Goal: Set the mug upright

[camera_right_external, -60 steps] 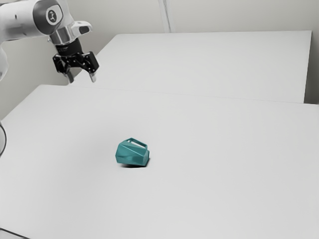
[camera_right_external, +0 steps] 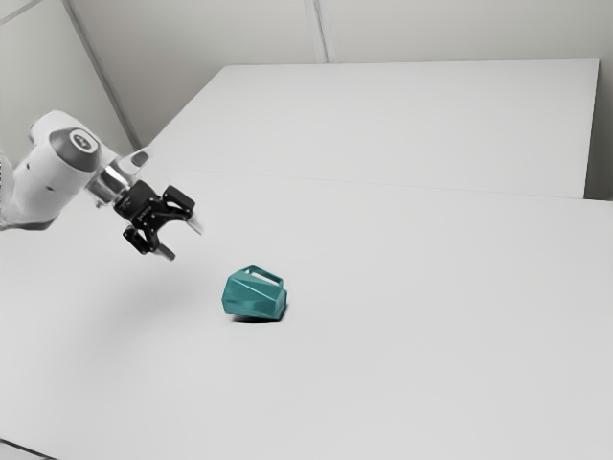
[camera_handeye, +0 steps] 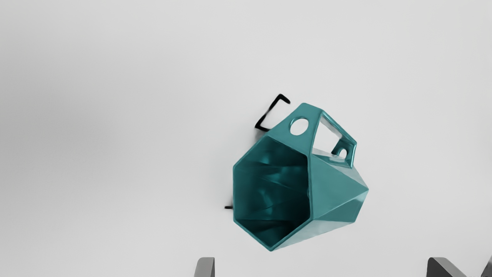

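The gripper (camera_right_external: 182, 243) hangs above the table, tilted toward the mug, on the mug's side nearer the exterior view's left. Its two fingers stand wide apart with nothing between them. A teal faceted mug (camera_right_external: 255, 296) lies on its side on the table, its handle pointing up. In the wrist view the mug (camera_handeye: 334, 186) shows its dark hollow mouth facing the camera, and the gripper (camera_handeye: 321, 267) is open, its fingertips apart from the mug.
The white table (camera_right_external: 412, 335) carries the mug. A second white surface (camera_right_external: 402, 125) lies behind it, with pale walls beyond. A thin dark line (camera_right_external: 27, 449) crosses the exterior view's lower left corner.
My hand has moved down and toward the exterior view's right, closer to the mug, and has tilted toward it. The mug has stayed where it was.
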